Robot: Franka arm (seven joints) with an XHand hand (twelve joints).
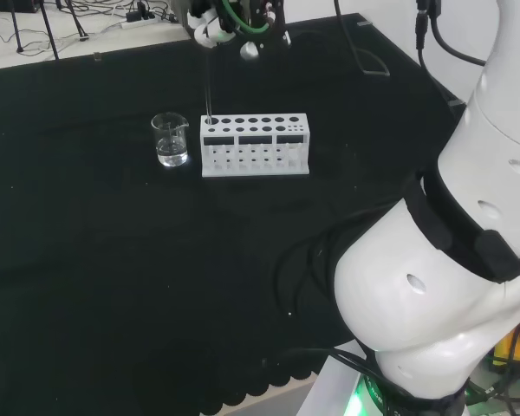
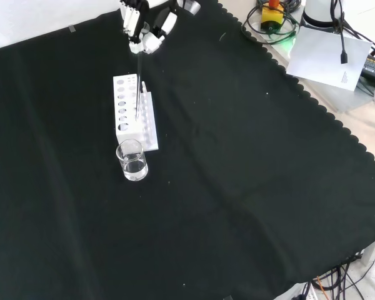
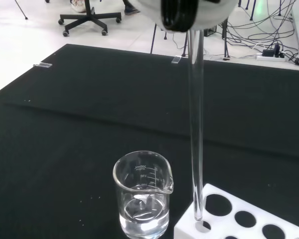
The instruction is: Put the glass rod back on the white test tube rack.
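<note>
Glass rod (image 3: 196, 124) hangs upright, pinched by the hand (image 2: 145, 28), tip just above an end hole of the rack (image 1: 255, 145) beside the beaker (image 1: 171, 140).

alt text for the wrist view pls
The hand holds a clear glass rod upright, its lower tip just above a corner hole of the white test tube rack. A small glass beaker with some clear liquid stands beside the rack on black cloth.

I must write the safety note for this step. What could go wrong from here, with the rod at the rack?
The glass rod, pinched by the hand, has its tip at a corner hole of the rack; released tilted, it may lean and tip out. The beaker with liquid stands right beside that end, so a falling rod could strike it.
</note>
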